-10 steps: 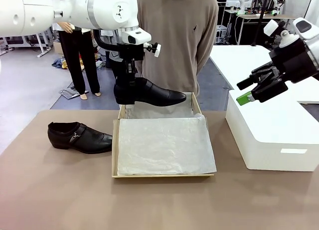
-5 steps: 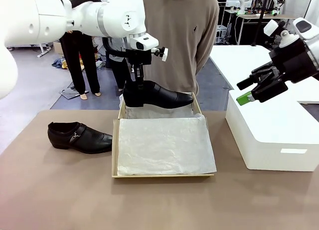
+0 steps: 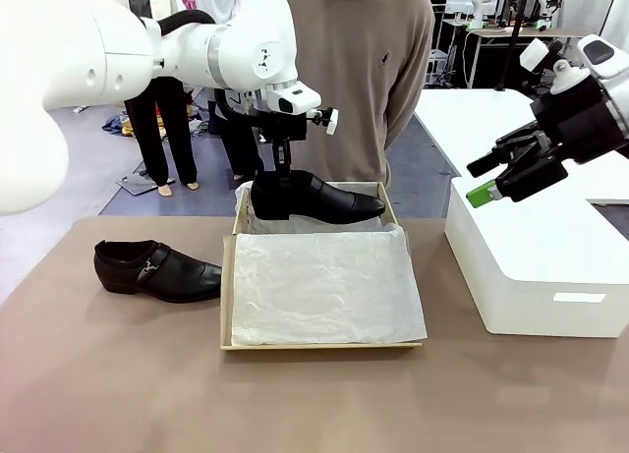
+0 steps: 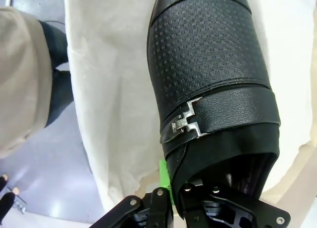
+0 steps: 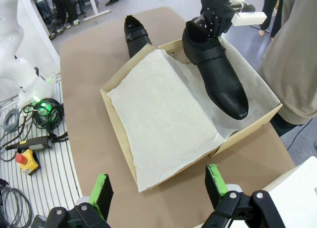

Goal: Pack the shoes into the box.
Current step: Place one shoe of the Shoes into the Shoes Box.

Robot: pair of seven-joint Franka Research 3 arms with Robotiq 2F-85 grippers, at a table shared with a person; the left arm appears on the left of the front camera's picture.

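Left gripper (image 3: 283,176) is clamped on the held shoe (image 3: 319,198), pinching the collar at the heel end; in the left wrist view one green pad (image 4: 164,181) sits against the outside of the collar. The shoe hangs roughly level over the far end of the box (image 3: 324,346), heel toward the robot's left and toe toward its right, above the tissue paper (image 3: 324,286). Can't tell if the sole touches the paper. Shoe look: black leather with a smooth glossy toe and a low heel. Up close the upper has a fine embossed square grid, crossed by a grainier strap (image 4: 237,107) with a small silver buckle (image 4: 187,124) on the side. The second shoe (image 3: 157,269) has the same look, with its buckle facing the camera. It lies upright on the table (image 3: 98,374) just left of the box, toe pointing at the box wall. The box is tan cardboard, open, with crinkled white paper covering the whole floor and spilling over the near rim. Right gripper (image 3: 484,178) is up in the air with its fingers spread wide and nothing between them, above the white plastic box (image 3: 531,266). A person (image 3: 354,70) stands at the far side, right behind the box.
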